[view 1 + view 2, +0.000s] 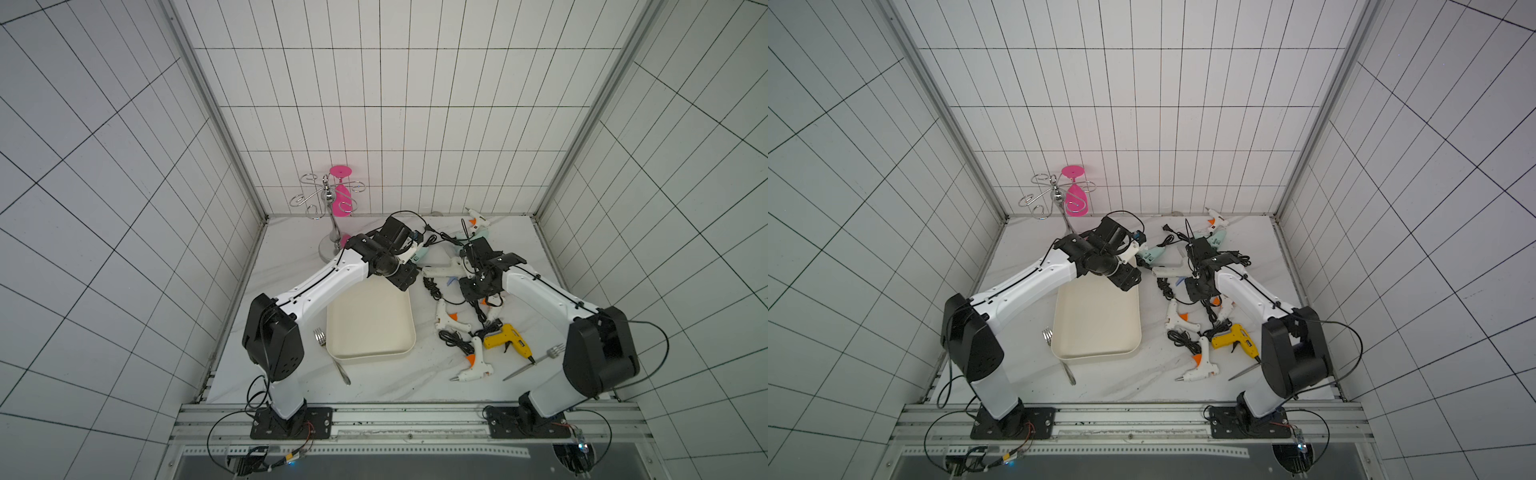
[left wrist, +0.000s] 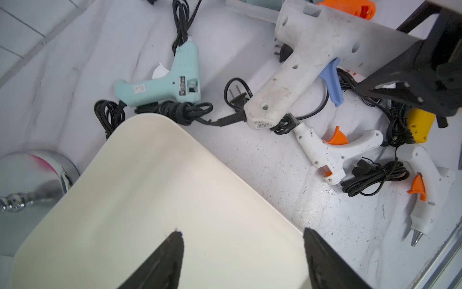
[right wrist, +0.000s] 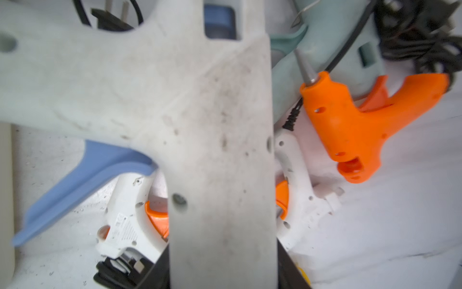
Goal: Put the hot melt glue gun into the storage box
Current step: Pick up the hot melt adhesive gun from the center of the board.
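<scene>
The white marbled desk (image 1: 374,386) carries everything. The cream box (image 1: 370,328) lies left of centre, its long side running away from the robot, and shows in both top views (image 1: 1096,324). At the far left stands a chrome rack (image 1: 328,199) with a pink glass (image 1: 343,195) hanging upside down from it.

The left tool (image 2: 242,231) hovers over the box's far end, jaws wide apart with nothing between them. The right tool (image 3: 222,261) is clamped on the barrel of the big gun (image 1: 442,268), a grubby white one with a blue trigger. This gun is outside the box, just past its far right corner, handle end nearest the box. Whether it is clear of the desk I cannot tell.

A mint gun (image 2: 165,85) lies just beyond the box's far edge, its black cord bundled just beside the rim. Right of the box, tangled in cords, lie a yellow gun (image 1: 507,340), an orange gun (image 3: 350,120) and small white guns (image 1: 473,368) with orange triggers.

One fork (image 1: 320,338) lies by the box's near left corner. A second fork (image 1: 555,352) lies near the right arm's base.
</scene>
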{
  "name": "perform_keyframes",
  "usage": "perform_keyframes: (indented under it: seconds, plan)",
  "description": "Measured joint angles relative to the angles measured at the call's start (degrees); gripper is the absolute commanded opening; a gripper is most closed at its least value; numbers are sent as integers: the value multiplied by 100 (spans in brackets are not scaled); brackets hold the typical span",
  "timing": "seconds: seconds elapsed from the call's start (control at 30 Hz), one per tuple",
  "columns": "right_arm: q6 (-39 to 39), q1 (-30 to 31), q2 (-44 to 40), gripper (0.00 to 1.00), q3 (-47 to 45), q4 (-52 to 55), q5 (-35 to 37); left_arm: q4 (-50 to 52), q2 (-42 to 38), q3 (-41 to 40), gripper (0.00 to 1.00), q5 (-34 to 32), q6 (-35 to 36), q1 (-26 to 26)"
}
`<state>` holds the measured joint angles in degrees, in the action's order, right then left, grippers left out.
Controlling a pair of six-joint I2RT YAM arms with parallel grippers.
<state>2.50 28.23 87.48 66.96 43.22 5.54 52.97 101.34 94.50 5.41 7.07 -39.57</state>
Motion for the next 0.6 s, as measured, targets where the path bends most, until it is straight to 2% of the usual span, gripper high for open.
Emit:
perform_keyframes:
  seconds: [0.17,0.6]
  plan:
    - [-332,177,-533,21,22,273,173,-398,0,76,88,90,229,-175]
    - [-754,603,-1014,16,33,614,573,-732,498,286,86,686,793,-326]
